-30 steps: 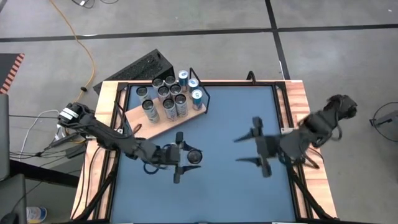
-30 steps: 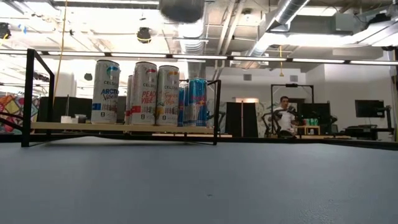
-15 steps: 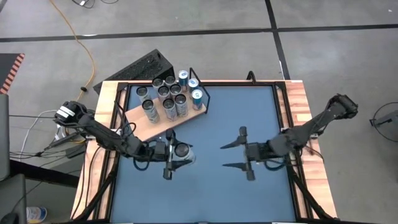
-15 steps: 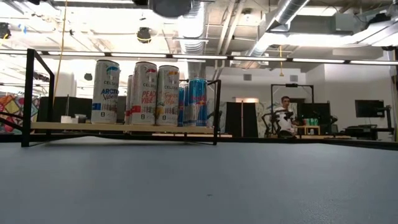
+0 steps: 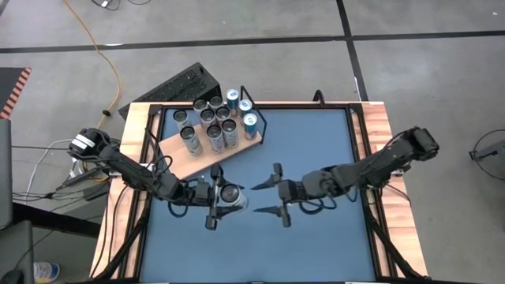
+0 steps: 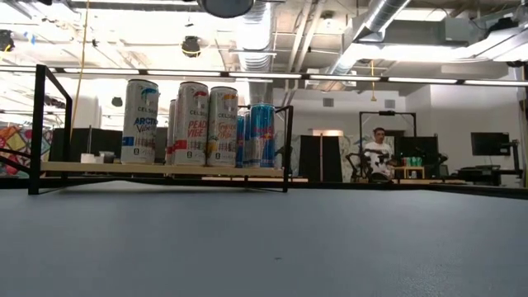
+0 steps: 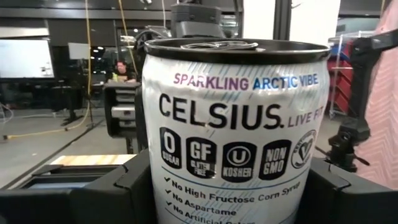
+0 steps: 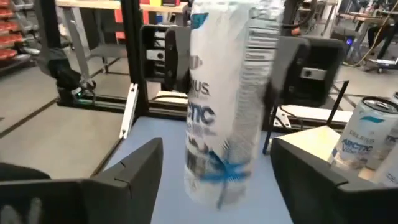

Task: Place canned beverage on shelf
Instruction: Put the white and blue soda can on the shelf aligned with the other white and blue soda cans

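Left gripper (image 5: pixel 213 197) is clamped on the can (image 5: pixel 229 192); in the left wrist view both dark fingers (image 7: pixel 134 186) press the can's sides low down, can upright, lifted clear of the blue tabletop (image 5: pixel 316 150), just off the shelf's near edge. Right gripper (image 5: pixel 272 197) is spread wide and empty, pointed at the can from just beside it; the right wrist view shows the can (image 8: pixel 227 99) framed between its two fingers (image 8: pixel 134 165), not touching.

Risks, as I read it:
- Looks like a handover or a two-arm assist. If the right closes off-centre it shoves the can in the left's grip and tilts it.
- If the left lets go before the right has a firm hold, the can drops and rolls. Smooth round metal on hard flat pads, little friction margin.
- Thin wall, so over-squeezing could dent it.
- The two grippers are near each other, so finger-to-finger collision is possible.
- Placement: shelf (image 5: pixel 177 162) is already crowded at its frame end, cans (image 5: pixel 213 122) packed touching or nearly. A tall slim can set down tilted could domino them. The bare end of the board is the safer target.

Materials:
- Can: tall slim cylinder, glossy white printed label (Celsius, Arctic Vibe), dark rim, pull-tab top.
- Shelf: flat pale-wood board, matte, thin black wire frame (image 6: pixel 37 128) around the can cluster.
- Tabletop: matte blue, fine grain.
- Fingers: black, blocky, hard-looking.
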Available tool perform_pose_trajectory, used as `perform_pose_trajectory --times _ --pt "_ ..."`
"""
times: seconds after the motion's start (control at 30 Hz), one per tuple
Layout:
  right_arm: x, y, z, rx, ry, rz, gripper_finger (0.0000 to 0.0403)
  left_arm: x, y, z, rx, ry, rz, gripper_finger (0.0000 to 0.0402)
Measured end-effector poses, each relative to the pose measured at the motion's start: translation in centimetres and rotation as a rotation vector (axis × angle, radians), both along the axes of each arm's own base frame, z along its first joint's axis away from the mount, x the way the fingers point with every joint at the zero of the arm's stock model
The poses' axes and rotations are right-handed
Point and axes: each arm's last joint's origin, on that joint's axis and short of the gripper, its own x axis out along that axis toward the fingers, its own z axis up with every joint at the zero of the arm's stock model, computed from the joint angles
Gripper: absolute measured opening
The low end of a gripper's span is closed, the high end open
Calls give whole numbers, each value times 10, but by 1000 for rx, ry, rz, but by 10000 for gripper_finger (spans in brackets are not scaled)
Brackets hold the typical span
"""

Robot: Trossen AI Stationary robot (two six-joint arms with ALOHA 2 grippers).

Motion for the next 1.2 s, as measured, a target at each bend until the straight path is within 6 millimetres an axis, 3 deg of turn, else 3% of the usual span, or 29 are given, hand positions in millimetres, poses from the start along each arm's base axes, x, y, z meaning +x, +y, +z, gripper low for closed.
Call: perform_pose_trajectory --times 0.3,0.67,0.83,1.1,1.2 --pt "32 7 -10 -11 53 34 359 0 0 0 -6 5 -4 241" --pt "60 0 -28 32 118 -16 357 0 0 0 -7 -3 -1 241" --pt "63 -3 -26 37 111 -27 323 0 0 0 -5 1 -1 241" --pt "62 -2 -26 15 112 -21 205 0 0 0 -6 1 -9 241" --pt "62 -2 -26 20 111 -23 204 0 0 0 -22 2 -22 249"
